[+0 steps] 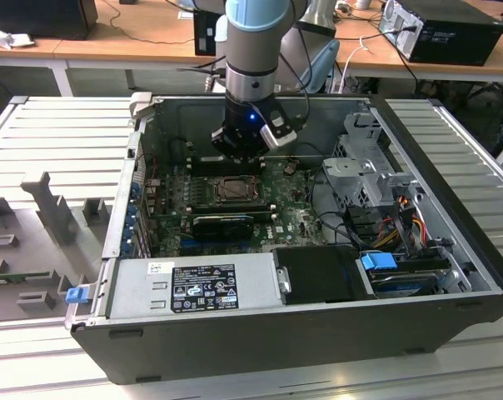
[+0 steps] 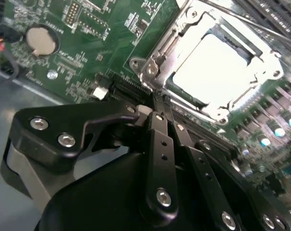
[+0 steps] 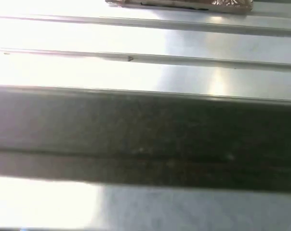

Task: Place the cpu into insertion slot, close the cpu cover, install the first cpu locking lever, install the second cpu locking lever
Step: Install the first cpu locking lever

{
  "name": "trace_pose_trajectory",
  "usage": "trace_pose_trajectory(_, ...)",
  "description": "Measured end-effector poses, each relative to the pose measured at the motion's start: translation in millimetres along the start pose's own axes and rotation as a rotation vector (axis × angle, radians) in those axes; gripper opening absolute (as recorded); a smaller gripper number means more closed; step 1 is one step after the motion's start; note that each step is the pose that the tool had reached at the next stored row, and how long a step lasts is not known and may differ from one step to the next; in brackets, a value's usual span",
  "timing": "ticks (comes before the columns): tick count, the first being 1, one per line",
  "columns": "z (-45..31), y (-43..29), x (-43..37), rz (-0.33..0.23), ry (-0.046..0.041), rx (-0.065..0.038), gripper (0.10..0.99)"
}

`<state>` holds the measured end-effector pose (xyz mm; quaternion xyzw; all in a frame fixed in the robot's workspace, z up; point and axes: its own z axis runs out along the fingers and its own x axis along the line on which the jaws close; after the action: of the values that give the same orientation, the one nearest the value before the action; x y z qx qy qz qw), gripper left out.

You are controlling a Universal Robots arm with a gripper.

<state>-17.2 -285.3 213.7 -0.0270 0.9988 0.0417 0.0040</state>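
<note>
An open desktop computer case [image 1: 451, 275] is shown lying on a ribbed metal table [image 1: 60, 133], with a green circuit board [image 1: 297, 218] at its floor. A single robot arm reaches down into the case from above.

In the second wrist view, the gripper [image 2: 158, 102] is seen with its two black fingers [image 2: 160, 139] drawn together, nothing visibly held between them; the fingertips rest just beside one corner of the insertion slot [image 2: 150, 67], apparently touching or nearly touching a thin metal lever there (contact cannot be confirmed).

The cpu [image 2: 213, 70] is seated in the slot, its pale face glaring bright under the light. The cpu cover [image 2: 268, 60] is lowered around it, the silver frame lying flat with the chip showing through its cut-out.

The relation that matters: the socket lies directly ahead of the fingertips, just beyond them, and the lever's long axis appears to run along the near side of the socket, past the fingertips.

In the exterior view, the gripper [image 1: 245, 158] hangs just behind the socket [image 1: 235, 190], towards the far wall of the case.
</note>
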Motion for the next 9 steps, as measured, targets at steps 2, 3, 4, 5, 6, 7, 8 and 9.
trace_pose_trajectory(2, -7.1, 0.6, -0.1, 0.0, 0.0002, 0.0, 0.106)
trace_pose_trajectory(3, -7.0, 0.5, -0.1, 0.0, 0.0, 0.0, 0.106)
trace_pose_trajectory(4, -7.4, -1.8, 0.1, 0.0, 0.0002, 0.0, 0.106)
trace_pose_trajectory(5, -7.4, -2.7, 0.1, 0.0, 0.0001, 0.0, 0.106)
trace_pose_trajectory(6, -7.5, -3.1, 0.1, 0.0, 0.0001, 0.0, 0.106)
trace_pose_trajectory(7, -7.5, -3.6, 0.2, 0.0, 0.0002, 0.0, 0.106)
trace_pose_trajectory(8, -7.5, -4.3, 0.2, 0.0, 0.0001, 0.0, 0.106)
trace_pose_trajectory(9, -7.6, -5.2, 0.2, 0.0, 0.0001, 0.0, 0.106)
